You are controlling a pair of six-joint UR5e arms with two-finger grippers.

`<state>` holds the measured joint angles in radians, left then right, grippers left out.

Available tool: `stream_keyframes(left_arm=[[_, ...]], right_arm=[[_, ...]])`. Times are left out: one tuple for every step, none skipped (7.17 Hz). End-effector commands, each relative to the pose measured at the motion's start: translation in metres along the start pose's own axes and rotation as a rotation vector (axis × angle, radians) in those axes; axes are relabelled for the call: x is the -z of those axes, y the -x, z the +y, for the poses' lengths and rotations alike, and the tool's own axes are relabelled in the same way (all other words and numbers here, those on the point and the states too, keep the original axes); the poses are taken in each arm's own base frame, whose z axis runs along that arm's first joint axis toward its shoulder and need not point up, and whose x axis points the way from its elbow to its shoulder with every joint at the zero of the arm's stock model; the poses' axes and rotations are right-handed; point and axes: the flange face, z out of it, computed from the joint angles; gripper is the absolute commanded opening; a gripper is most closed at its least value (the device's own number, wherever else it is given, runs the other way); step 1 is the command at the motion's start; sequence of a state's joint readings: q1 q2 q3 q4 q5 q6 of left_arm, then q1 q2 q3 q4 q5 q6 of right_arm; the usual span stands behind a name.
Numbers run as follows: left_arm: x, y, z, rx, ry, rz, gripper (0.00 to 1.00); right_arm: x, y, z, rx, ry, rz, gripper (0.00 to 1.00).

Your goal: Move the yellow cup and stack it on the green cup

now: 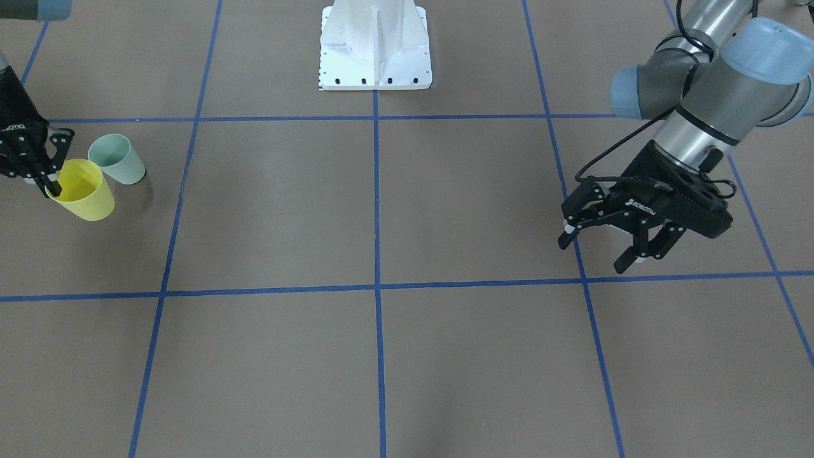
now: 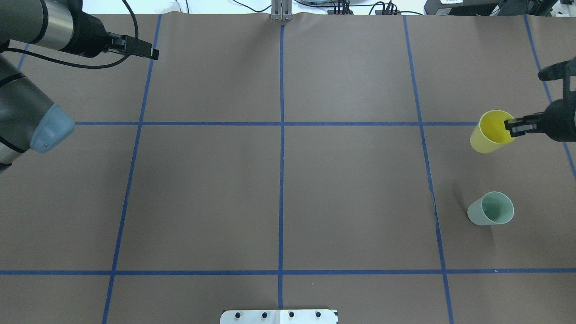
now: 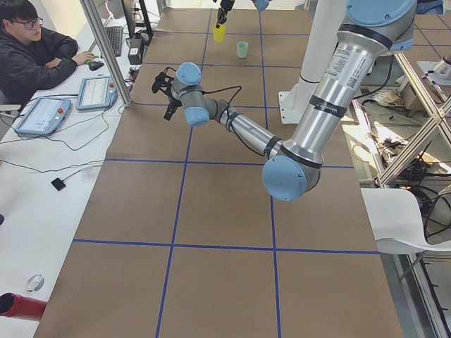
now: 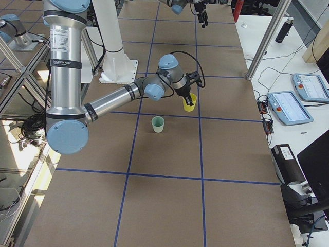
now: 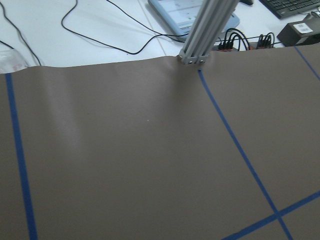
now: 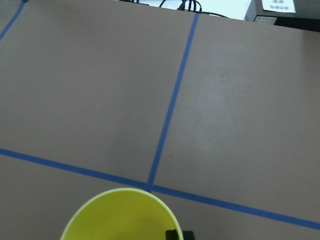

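Right gripper [image 2: 515, 127] grips the yellow cup [image 2: 487, 139] by its rim

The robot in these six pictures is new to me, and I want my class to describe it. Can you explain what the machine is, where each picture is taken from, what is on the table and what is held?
It is a pair of jointed robot arms at a brown table. Each arm ends in a two-finger gripper. One picture faces the robot from across the table, and one looks down from behind it. Two look along the table from its ends, and two come from cameras on the wrists. Two small plastic cups are there. The right gripper pinches the rim of the yellow cup, which tilts. The green cup stands upright close by, apart from it. The left gripper is open and empty, far across the table.
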<state>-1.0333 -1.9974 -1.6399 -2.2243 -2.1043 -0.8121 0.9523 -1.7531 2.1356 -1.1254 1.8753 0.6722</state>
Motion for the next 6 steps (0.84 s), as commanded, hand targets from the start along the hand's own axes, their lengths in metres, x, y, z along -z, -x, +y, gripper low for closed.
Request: stream_keyframes(left_arm=[[0.014,0.048,-0.005,0.002,0.010,-0.080,1.00],[0.026,0.074,-0.002,0.022,0.007,-0.106,1.00],[0.031,0.086,-0.004,0.032,0.016,-0.104,1.00],[0.034,0.093,-0.006,0.023,0.020,-0.106,1.00],[0.036,0.097,-0.007,0.030,0.024,-0.105,1.00],[0.033,0.101,-0.006,0.035,0.030,-0.110,1.00]], right_arm=[[0.018,-0.018,0.050,-0.014,0.116,-0.031,0.00],[0.017,-0.019,0.061,-0.019,0.160,-0.053,0.00],[0.012,-0.017,0.068,-0.012,0.184,-0.058,0.00],[0.005,-0.010,0.073,-0.003,0.206,-0.064,0.00],[0.000,-0.007,0.077,0.003,0.222,-0.066,0.00],[-0.003,-0.007,0.077,0.003,0.223,-0.061,0.00]])
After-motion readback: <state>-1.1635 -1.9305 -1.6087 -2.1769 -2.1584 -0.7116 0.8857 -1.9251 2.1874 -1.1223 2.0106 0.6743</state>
